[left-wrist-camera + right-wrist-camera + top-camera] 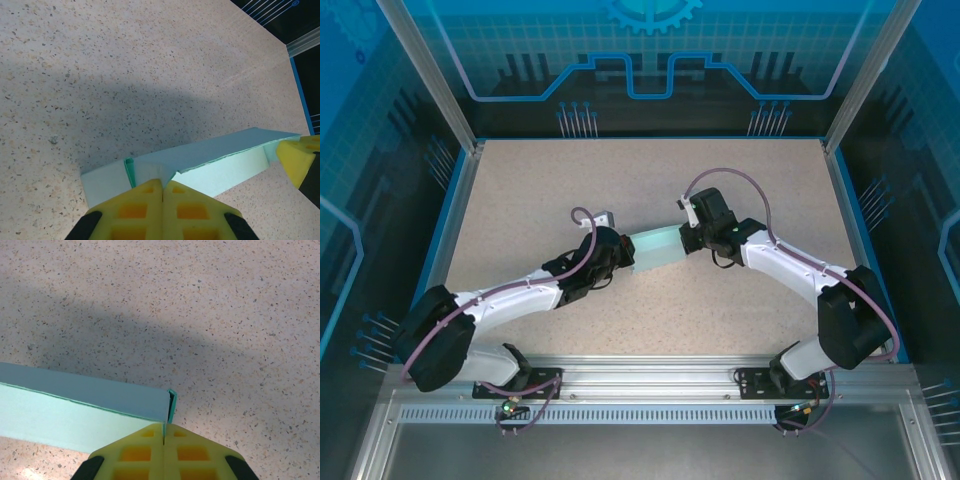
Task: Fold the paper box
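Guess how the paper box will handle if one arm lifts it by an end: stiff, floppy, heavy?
Probably light: the paper box is thin pale-blue card. Folded into a long creased shape, likely stiffer than a flat sheet, though walls may dent under the shut left gripper and right gripper at its ends. Flat-sided, so unlikely to roll.

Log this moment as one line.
paper box: folded, held above table | left gripper: shut, tips at one end | right gripper: shut, tips at other end
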Tool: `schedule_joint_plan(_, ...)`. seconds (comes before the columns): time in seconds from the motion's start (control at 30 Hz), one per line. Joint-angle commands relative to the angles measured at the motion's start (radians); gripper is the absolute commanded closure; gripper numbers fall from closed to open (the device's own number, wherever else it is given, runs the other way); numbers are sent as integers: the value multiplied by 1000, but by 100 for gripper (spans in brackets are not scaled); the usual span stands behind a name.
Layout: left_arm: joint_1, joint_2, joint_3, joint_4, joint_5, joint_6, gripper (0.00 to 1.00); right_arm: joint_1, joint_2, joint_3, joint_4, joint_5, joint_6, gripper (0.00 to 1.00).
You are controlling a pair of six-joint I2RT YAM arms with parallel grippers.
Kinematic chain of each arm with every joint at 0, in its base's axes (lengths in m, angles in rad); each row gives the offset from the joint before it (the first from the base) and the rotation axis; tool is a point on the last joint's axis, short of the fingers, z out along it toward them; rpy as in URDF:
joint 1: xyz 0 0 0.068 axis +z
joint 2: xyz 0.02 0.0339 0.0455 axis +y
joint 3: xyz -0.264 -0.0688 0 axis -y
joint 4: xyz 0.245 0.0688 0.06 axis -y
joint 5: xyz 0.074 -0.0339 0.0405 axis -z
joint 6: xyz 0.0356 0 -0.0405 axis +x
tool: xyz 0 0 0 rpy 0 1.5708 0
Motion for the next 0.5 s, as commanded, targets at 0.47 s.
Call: schedule_joint_plan(0.47,-26,-22,-57,-41,-22,65,100,36,-20,-28,-25,-23,-6,97)
